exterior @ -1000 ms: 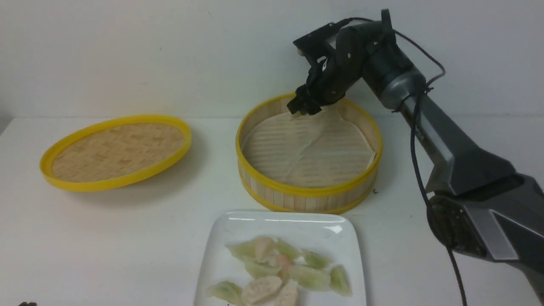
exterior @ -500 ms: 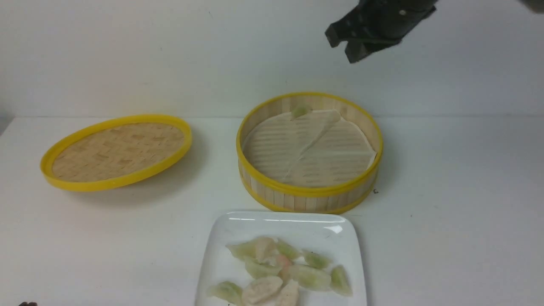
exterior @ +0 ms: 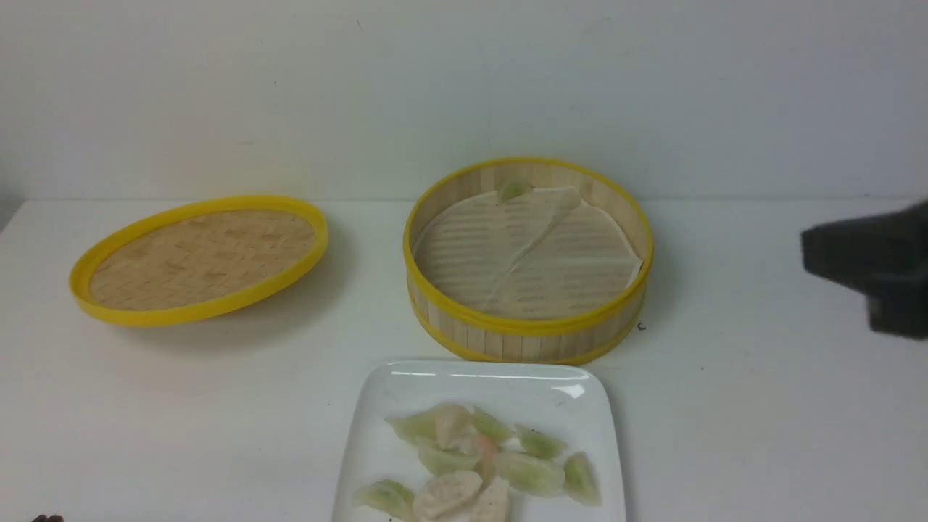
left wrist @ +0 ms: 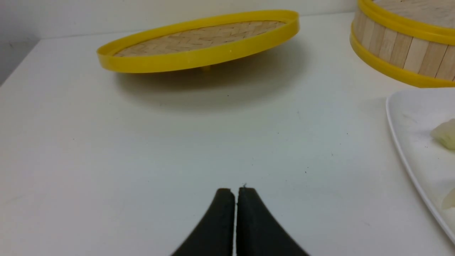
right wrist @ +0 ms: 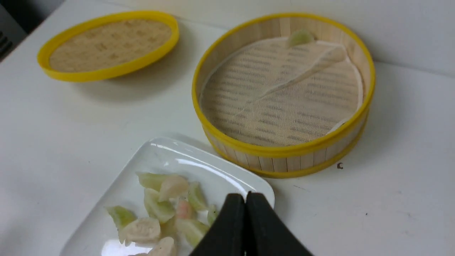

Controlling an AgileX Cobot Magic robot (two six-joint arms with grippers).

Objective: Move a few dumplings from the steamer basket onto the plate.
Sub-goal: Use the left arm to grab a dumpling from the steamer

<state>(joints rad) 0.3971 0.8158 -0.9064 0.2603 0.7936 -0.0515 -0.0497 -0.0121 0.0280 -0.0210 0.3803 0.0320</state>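
Note:
The steamer basket [exterior: 528, 328] stands at mid-table with a creased paper liner [exterior: 529, 254]. One pale green dumpling [exterior: 513, 189] leans against its far wall, also visible in the right wrist view [right wrist: 300, 37]. In front of it the white plate [exterior: 406, 384] holds several green and pinkish dumplings [exterior: 529, 473]. My right gripper [right wrist: 245, 195] is shut and empty, raised well to the right of the plate. A dark blurred part of the right arm [exterior: 863, 264] shows at the right edge. My left gripper [left wrist: 236, 190] is shut and empty, low over bare table left of the plate [left wrist: 408, 113].
The flat yellow-rimmed woven lid [exterior: 199, 257] lies tilted at the left of the white table, seen close in the left wrist view [left wrist: 199, 39]. A wall runs just behind the basket.
The right gripper let go at the basket's far wall, leaving the green dumpling there. It rose, swung away to the right edge and shut with nothing in it.

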